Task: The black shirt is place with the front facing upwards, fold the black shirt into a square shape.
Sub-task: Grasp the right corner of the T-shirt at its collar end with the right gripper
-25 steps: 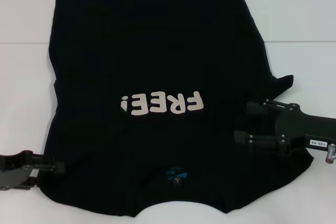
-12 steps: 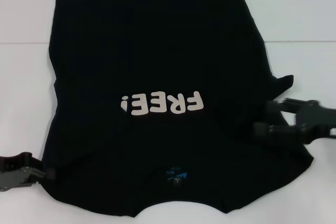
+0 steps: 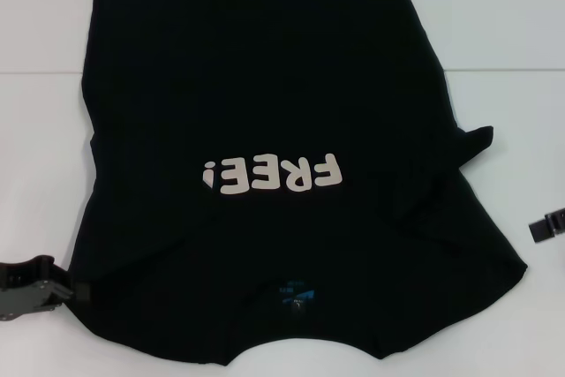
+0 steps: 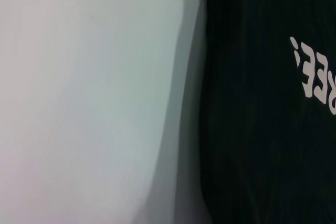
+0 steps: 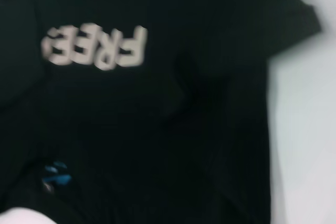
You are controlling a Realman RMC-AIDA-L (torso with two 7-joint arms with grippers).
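Observation:
The black shirt (image 3: 265,86) lies flat on the white table, front up, collar towards me. Its cream "FREE!" letters (image 3: 272,174) show upside down and the blue neck label (image 3: 296,293) sits near the front edge. A sleeve corner (image 3: 477,140) sticks out on the right side. My left gripper (image 3: 62,284) rests low at the shirt's near left corner, at the cloth's edge. Only a tip of my right gripper (image 3: 547,225) shows at the right border, clear of the shirt. The shirt also shows in the left wrist view (image 4: 252,129) and the right wrist view (image 5: 184,129).
The white table (image 3: 512,24) shows bare on both sides of the shirt and at the back right. A faint seam line (image 3: 503,70) crosses the table behind the sleeve. The shirt's far hem reaches the top of the head view.
My right gripper has drawn back to the right, off the shirt's right side, almost out of view. My left gripper has closed. The shirt's right side lies flat.

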